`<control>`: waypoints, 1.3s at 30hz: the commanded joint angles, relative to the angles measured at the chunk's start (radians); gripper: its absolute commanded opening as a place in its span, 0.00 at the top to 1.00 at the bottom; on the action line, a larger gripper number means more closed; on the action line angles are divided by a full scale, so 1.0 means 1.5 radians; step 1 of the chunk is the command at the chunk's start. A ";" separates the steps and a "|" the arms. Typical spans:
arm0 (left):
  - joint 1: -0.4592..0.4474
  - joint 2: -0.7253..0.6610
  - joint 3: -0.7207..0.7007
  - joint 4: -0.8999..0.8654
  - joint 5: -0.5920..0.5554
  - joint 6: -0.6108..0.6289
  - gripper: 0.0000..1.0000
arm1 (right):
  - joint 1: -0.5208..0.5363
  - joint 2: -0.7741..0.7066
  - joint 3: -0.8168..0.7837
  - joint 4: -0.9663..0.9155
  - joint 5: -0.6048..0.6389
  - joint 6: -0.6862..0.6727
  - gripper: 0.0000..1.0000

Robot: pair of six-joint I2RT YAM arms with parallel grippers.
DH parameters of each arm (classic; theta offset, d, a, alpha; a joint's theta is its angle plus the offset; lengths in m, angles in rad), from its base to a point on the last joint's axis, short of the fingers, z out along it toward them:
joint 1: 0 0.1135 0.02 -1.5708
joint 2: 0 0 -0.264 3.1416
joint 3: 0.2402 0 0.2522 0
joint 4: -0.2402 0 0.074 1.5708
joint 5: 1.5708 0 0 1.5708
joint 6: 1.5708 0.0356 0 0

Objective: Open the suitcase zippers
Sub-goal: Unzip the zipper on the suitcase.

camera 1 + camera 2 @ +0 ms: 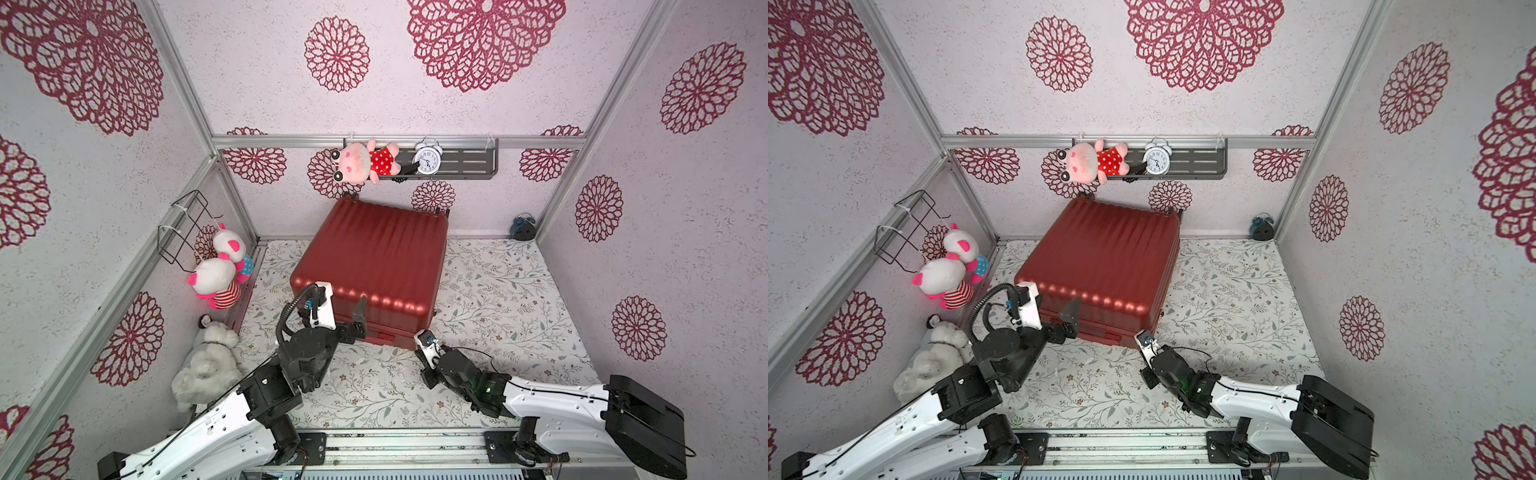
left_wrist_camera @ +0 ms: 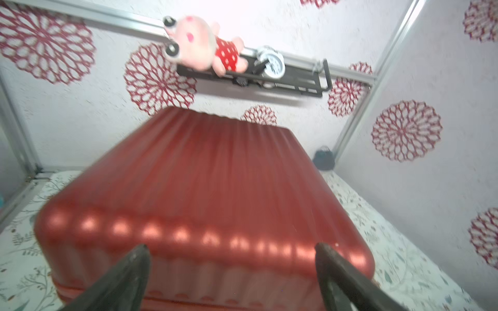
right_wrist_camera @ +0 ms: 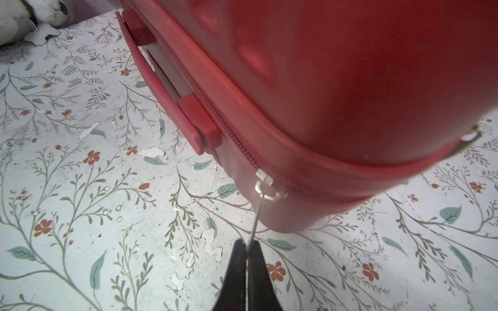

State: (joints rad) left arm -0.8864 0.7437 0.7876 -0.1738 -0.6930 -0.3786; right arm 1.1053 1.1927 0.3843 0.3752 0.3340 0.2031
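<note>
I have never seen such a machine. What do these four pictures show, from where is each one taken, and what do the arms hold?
These are two robot arms, each ending in a gripper with two fingers. Two pictures come from one camera high above, looking down on the whole scene. The other two come from small cameras on the arms' wrists. On the floral cloth lies a red suitcase, its two halves together. The left gripper is open in front of the suitcase's near edge and holds nothing. The right gripper is shut on the zipper pull, a thin metal tab hanging from the slider of the zipper at the suitcase's corner. A white plush dog lies beside the left arm, and an alarm clock stands on a wall shelf.
</note>
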 commanded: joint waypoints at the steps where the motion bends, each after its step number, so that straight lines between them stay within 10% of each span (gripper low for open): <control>1: 0.100 0.030 0.059 -0.150 0.032 -0.076 0.02 | 0.020 -0.008 0.009 -0.037 -0.044 0.014 1.00; 18: 0.631 0.340 0.292 -0.269 0.600 -0.142 0.02 | 0.023 -0.018 0.015 -0.068 -0.063 0.040 1.00; 29: 0.646 0.437 0.277 -0.177 0.803 -0.151 0.01 | 0.024 -0.057 0.023 -0.122 -0.053 0.068 1.00; 39: 0.559 0.348 0.147 -0.110 0.771 -0.194 0.01 | 0.025 -0.106 0.039 -0.194 -0.031 0.102 1.00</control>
State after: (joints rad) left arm 0.0532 1.2930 1.0393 -0.3290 0.3691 -0.6151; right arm 1.1164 1.0611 0.4168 0.1497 0.3313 0.3367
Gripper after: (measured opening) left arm 0.988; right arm 0.055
